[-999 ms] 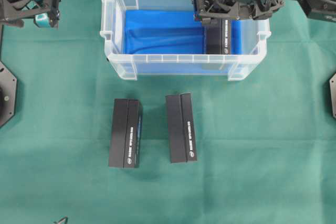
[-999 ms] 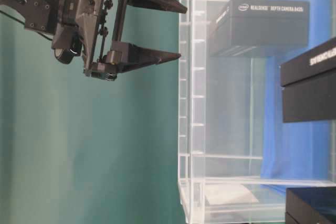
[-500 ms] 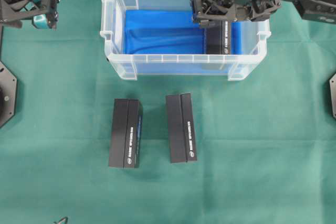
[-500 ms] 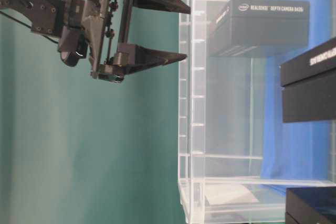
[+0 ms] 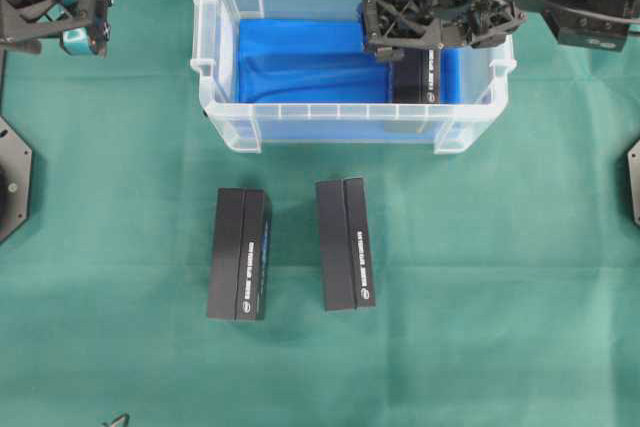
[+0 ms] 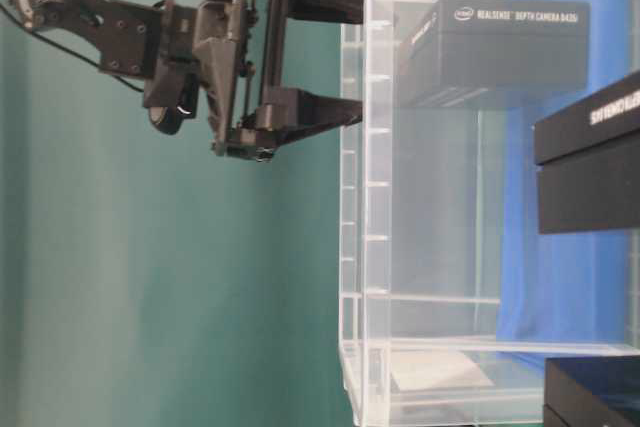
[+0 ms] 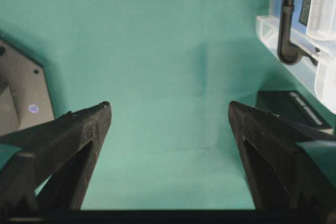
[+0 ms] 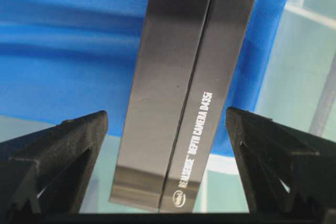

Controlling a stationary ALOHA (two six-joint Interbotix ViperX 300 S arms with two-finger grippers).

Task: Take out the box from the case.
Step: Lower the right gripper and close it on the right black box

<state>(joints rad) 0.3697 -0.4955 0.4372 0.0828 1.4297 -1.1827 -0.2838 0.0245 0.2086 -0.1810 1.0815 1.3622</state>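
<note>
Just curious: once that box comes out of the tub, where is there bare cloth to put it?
Free: right of the two boxes, left of them, and the front strip. Crowded: the case's right end, where the right pincer hovers over the box.

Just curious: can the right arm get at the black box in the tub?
Probably yes. The right pincer hangs open right above the box, the case has no lid, and nothing sits between them.
</note>
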